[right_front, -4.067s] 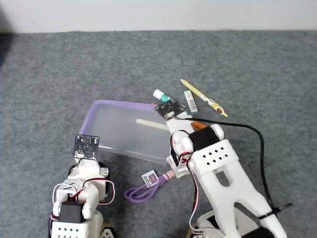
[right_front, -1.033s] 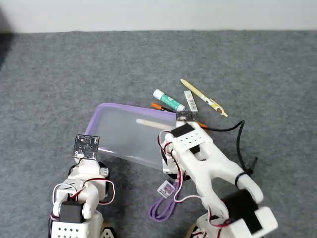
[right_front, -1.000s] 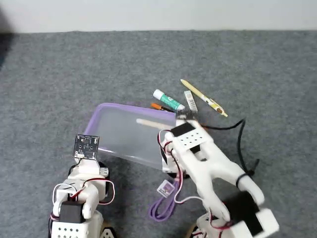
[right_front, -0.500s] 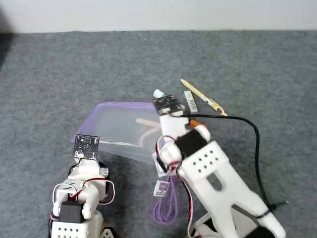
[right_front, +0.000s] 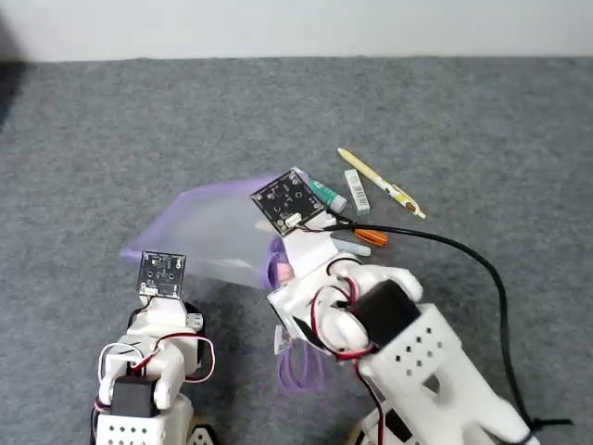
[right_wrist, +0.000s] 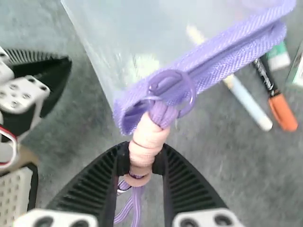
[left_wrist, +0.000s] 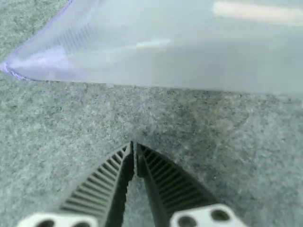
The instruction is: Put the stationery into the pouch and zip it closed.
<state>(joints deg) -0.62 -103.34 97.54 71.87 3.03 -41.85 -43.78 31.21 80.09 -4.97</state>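
The clear pouch (right_front: 199,236) with a purple zipper edge (right_wrist: 222,52) lies on the grey carpet, its right end lifted. My right gripper (right_wrist: 141,152) is shut on the pink wrap of the pouch's purple pull cord (right_wrist: 143,142), just below the zipper ring (right_wrist: 171,91). A pale stick (left_wrist: 255,12) shows through the pouch. Beside the pouch lie an orange-capped marker (right_wrist: 277,108), a white pen (right_wrist: 246,101), a green glue stick (right_front: 325,195), a small white stick (right_front: 356,190) and a yellow pen (right_front: 380,183). My left gripper (left_wrist: 134,150) is shut over bare carpet, just short of the pouch (left_wrist: 165,42).
The left arm (right_front: 159,334) stands at the near left, the right arm (right_front: 398,343) at the near middle with a black cable (right_front: 463,255) trailing right. The purple cord loop (right_front: 301,366) hangs just below the right gripper. Open carpet lies at the back and far right.
My right arm has swung left with the pull cord in its grip, dragging the pouch leftward and lifting its right end. The left arm has not moved.
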